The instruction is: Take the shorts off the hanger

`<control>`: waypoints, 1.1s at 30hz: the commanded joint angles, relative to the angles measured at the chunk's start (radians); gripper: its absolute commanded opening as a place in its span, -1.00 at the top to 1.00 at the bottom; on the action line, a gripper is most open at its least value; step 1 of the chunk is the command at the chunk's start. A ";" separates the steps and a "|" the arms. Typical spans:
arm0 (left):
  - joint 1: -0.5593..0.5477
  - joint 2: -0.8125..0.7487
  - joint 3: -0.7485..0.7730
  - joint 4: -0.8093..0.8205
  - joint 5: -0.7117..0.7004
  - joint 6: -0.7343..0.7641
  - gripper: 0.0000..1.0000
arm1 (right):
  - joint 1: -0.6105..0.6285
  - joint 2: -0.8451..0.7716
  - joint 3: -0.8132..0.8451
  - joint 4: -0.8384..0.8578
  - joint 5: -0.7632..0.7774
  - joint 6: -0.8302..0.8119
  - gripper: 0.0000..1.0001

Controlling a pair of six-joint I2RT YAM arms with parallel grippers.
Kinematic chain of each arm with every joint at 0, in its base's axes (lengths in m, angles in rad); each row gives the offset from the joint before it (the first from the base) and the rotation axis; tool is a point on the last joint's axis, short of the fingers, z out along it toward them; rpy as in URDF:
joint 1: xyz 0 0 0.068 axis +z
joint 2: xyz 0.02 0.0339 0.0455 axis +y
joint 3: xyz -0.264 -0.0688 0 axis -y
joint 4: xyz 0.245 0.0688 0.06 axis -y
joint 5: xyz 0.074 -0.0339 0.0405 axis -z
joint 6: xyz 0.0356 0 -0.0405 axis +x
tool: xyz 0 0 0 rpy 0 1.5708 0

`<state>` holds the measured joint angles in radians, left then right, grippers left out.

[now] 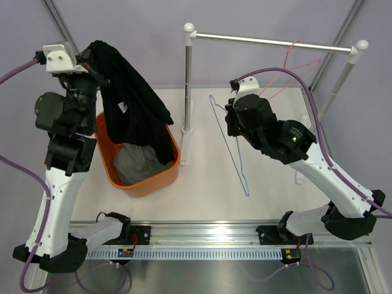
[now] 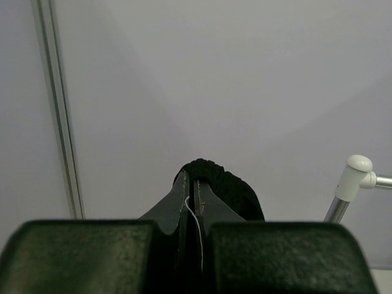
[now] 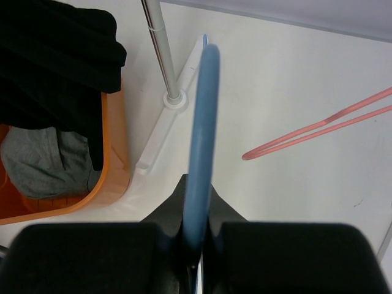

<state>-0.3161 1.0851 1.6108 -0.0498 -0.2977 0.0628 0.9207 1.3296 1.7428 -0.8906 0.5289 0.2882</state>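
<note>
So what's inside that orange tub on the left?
The grey shorts lie crumpled at the bottom. The black shorts, held up by the left gripper, hang over the tub and hide part of its inside, so anything beneath them cannot be seen.

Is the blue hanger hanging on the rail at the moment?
No, the right gripper holds the blue hanger clear of the rail.

My left arm (image 1: 58,190) and right arm (image 1: 334,180) — white shells, black joints; purple cables (image 1: 316,116) loop off both, a green dot (image 1: 297,138) on the right.
</note>
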 commanded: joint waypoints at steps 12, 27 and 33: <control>0.005 -0.180 -0.469 -0.140 -0.302 -0.483 0.56 | -0.006 0.111 0.115 -0.057 0.046 0.051 1.00; 0.008 -0.151 -0.583 -0.266 -0.080 -0.592 -0.95 | -0.026 0.244 0.342 -0.106 0.072 0.016 1.00; 0.006 -0.168 -0.471 -0.379 0.165 -0.538 -0.98 | -0.107 0.359 0.489 -0.122 0.028 0.005 1.00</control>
<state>-0.3122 0.9386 1.0458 -0.3897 -0.3019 -0.4976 0.8631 1.6497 2.1670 -1.0004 0.5785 0.3099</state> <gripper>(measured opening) 0.987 0.068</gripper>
